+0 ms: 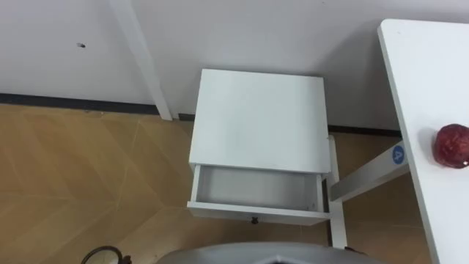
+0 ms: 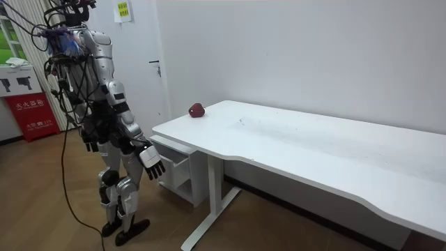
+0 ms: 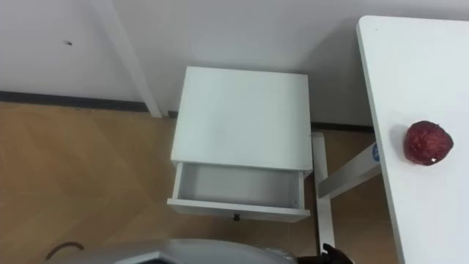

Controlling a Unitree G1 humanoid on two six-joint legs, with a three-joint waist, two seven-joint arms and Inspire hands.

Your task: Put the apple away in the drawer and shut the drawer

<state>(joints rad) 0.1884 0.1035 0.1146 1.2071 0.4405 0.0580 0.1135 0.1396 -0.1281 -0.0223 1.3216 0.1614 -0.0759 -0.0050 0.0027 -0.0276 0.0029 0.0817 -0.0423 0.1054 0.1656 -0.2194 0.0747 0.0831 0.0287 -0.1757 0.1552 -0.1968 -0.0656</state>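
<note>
The robot stands upright on the wooden floor [image 1: 88, 176], facing a small white cabinet [image 1: 258, 117] that sits against the wall just beside the end of a white desk [image 1: 429, 81]. The cabinet's drawer [image 1: 256, 189] is pulled out toward the robot, and nothing lies in it. The apple [image 1: 452, 145], dark red, rests on the desk near its end edge, well apart from the drawer and to the robot's right. In the room view the right robot hand [image 2: 152, 162] hangs low in front of the body near the cabinet, fingers spread wide and holding nothing. The left robot hand [image 2: 90, 143] hangs at the robot's side, fingers loose and pointing down, holding nothing.
</note>
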